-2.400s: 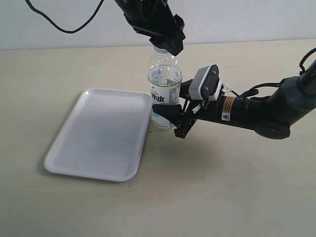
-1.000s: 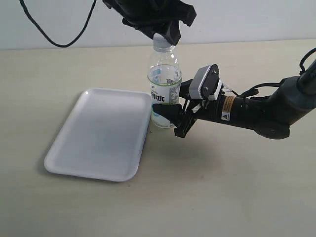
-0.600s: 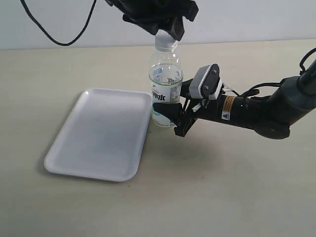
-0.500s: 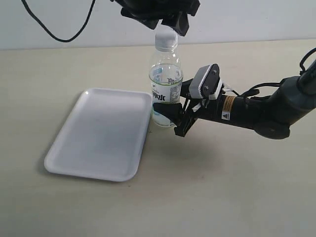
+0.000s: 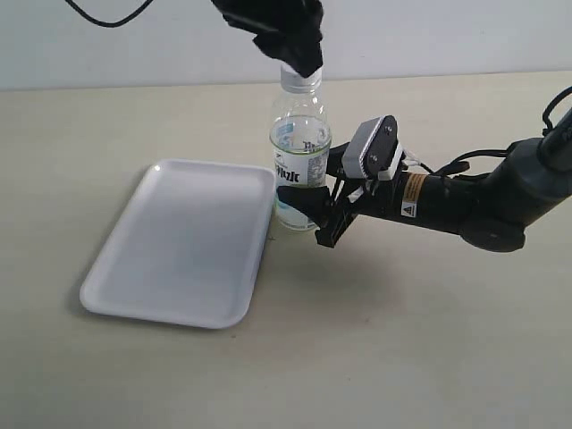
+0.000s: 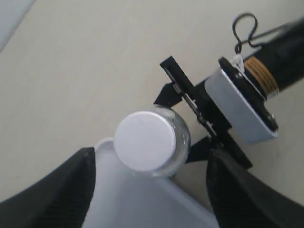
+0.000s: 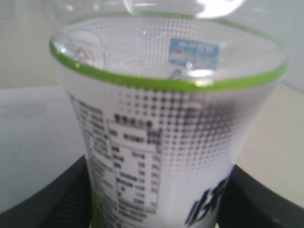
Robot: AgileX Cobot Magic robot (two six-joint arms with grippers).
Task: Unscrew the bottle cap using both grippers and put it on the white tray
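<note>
Flanking bottle (image 5: 299,147): white tray (image 5: 179,241), right gripper (image 5: 313,214)

In the exterior view the left hand (image 5: 299,55) covers the top of the cap (image 5: 302,78), and the left arm (image 5: 259,13) runs off the upper edge. The right hand (image 5: 307,186) hides part of the foot of the bottle (image 5: 299,134). The right arm (image 5: 474,206) leaves at the right edge. In the left wrist view the cap masks the bottle's body, and only a corner of the tray (image 6: 137,205) shows. In the right wrist view the bottle's neck and base are cut off and its small print is blurred.
</note>
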